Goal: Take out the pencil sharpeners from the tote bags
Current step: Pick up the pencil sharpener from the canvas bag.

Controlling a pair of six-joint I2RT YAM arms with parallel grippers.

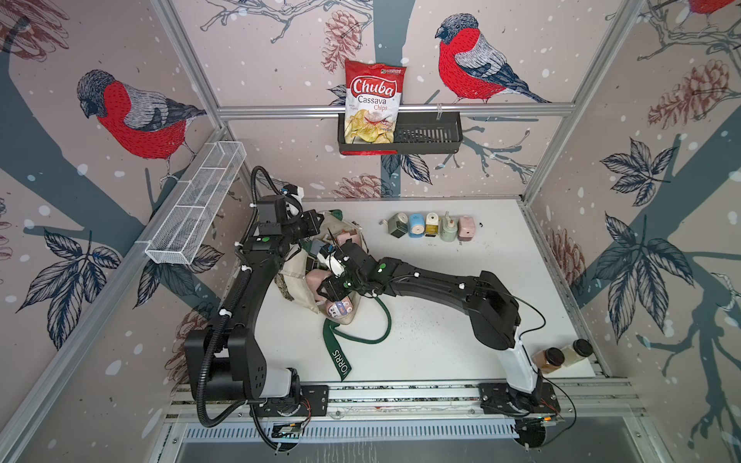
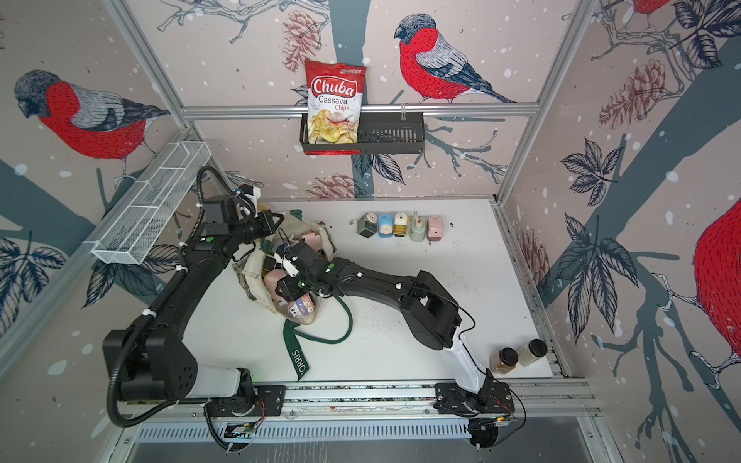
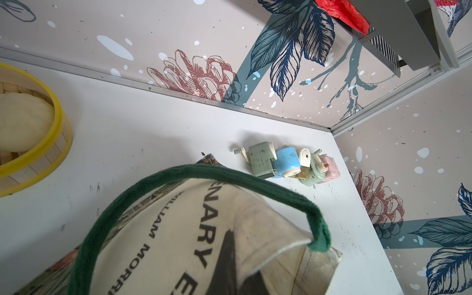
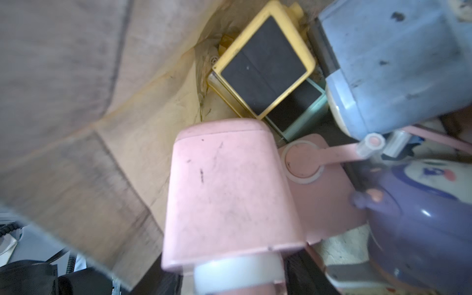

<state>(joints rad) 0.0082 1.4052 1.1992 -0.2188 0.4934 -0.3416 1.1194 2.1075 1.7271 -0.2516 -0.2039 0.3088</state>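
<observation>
Tote bag [image 1: 297, 276] lies slumped on the white table [image 1: 441, 320]. Both arms overlap it in both top views, so we see only patches of canvas and contents.

Left gripper [image 1: 315, 223] sits at the tote's rim on the side facing the back wall. In the left wrist view the canvas [image 3: 178, 229] rises toward the camera. The jaws are closed, pinching the tote's edge, and the fingers are hard to make out against the cloth. The lettering is cut off by folds and the frame edge.

Right gripper [image 1: 331, 289] reaches into the tote's mouth. From above its fingers show beyond the wrist. In the right wrist view a blurred pink sharpener [image 4: 229, 194] fills the foreground, and the jaws hold it.

Inside the tote around it, all partly hidden or cut off:
- yellow sharpener [image 4: 263, 74]
- blue sharpener [image 4: 396, 63]
- lilac sharpener [image 4: 421, 229]
- second pink sharpener [image 4: 327, 194], with a crank

Five sharpeners [image 1: 431, 228] stand in a row well apart from the tote, toward the back wall.

Green handle [image 1: 341, 356] trails from the tote across the table, its print partly readable.
</observation>
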